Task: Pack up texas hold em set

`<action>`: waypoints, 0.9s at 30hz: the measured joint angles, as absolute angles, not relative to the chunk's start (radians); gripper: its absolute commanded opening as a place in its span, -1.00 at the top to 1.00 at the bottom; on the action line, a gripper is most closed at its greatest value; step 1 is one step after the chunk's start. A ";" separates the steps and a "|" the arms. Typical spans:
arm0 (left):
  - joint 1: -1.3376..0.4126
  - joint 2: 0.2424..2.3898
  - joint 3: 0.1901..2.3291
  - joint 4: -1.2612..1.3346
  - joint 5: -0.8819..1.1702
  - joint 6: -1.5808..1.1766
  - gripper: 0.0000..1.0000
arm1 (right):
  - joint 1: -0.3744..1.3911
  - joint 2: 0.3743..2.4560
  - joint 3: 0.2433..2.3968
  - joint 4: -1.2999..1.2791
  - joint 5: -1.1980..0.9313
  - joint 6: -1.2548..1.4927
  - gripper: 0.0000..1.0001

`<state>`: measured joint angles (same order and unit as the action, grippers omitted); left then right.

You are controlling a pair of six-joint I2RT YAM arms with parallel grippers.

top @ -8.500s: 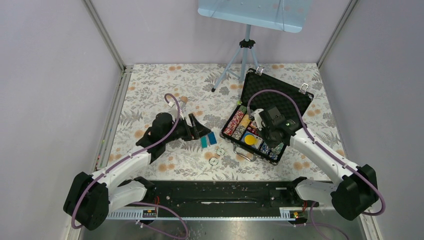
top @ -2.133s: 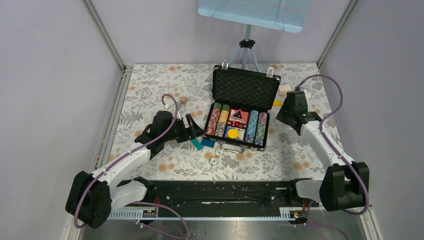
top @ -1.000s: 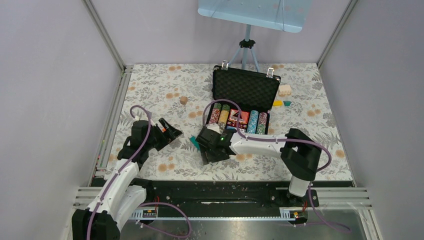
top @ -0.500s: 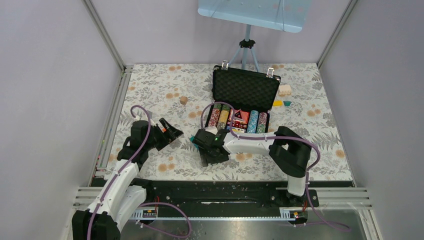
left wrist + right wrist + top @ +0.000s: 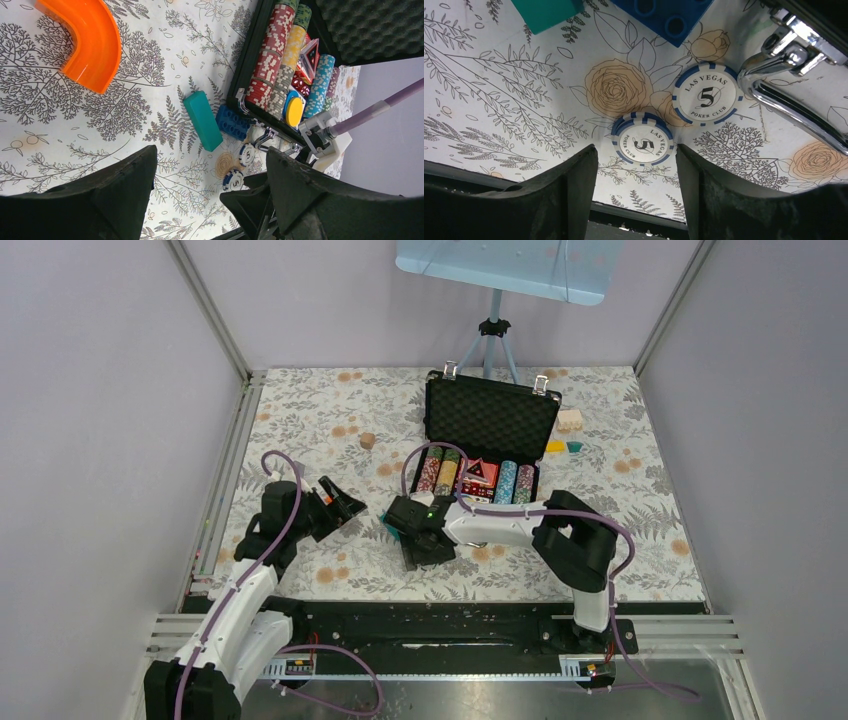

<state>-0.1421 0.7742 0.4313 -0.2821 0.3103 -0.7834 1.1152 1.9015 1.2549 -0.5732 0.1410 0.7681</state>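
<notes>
The texas hold em set's black case lies open at mid-table, its foam lid leaning back, with rows of coloured chips and a yellow disc inside. Two white-and-blue "5" chips lie loose on the cloth in front of the case handle: a small stack and a single chip. My right gripper is low over the cloth, open, one finger on each side of the stack. My left gripper hovers open and empty to the left. In the top view the loose chips are hidden under the right gripper.
A teal brick and a blue brick lie against the case's front left corner. An orange curved piece lies further left. A wooden cube, small pieces right of the lid and a tripod stand at the back.
My right gripper has shifted left over the loose chips and its jaws have opened. The left arm has moved left and down.
</notes>
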 measured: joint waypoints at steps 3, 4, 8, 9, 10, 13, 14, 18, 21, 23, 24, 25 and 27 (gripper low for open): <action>-0.140 0.774 0.431 -0.282 0.310 -0.783 -0.57 | 1.114 1.917 1.277 -0.587 0.142 0.767 -0.30; -0.139 0.774 0.431 -0.282 0.310 -0.783 -0.57 | 1.114 1.923 1.284 -0.593 0.144 0.765 -0.30; -0.138 0.774 0.431 -0.280 0.310 -0.783 -0.57 | 1.114 1.937 1.303 -0.608 0.148 0.763 -0.29; -0.138 0.774 0.431 -0.279 0.310 -0.783 -0.57 | 1.114 1.941 1.306 -0.612 0.148 0.762 -0.29; -0.138 0.774 0.431 -0.277 0.310 -0.783 -0.57 | 1.114 1.945 1.312 -0.618 0.148 0.760 -0.28; -0.137 0.774 0.429 -0.274 0.311 -0.783 -0.58 | 1.114 1.958 1.329 -0.637 0.149 0.756 -0.25; -0.137 0.774 0.428 -0.273 0.311 -0.783 -0.58 | 1.114 1.962 1.334 -0.643 0.150 0.754 -0.23; -0.137 0.774 0.417 -0.269 0.311 -0.784 -0.58 | 1.114 1.969 1.343 -0.657 0.157 0.752 -0.20; -0.137 0.774 0.416 -0.268 0.311 -0.784 -0.57 | 1.114 1.973 1.348 -0.664 0.160 0.748 -0.20; -0.136 0.774 0.416 -0.268 0.311 -0.784 -0.58 | 1.114 1.979 1.354 -0.670 0.160 0.746 -0.18; -0.136 0.774 0.416 -0.268 0.311 -0.784 -0.57 | 1.114 1.980 1.357 -0.673 0.160 0.744 -0.16; -0.136 0.774 0.416 -0.268 0.311 -0.784 -0.57 | 1.114 1.982 1.359 -0.675 0.160 0.742 -0.14; -0.136 0.774 0.415 -0.268 0.311 -0.784 -0.58 | 1.114 1.985 1.362 -0.680 0.163 0.737 -0.07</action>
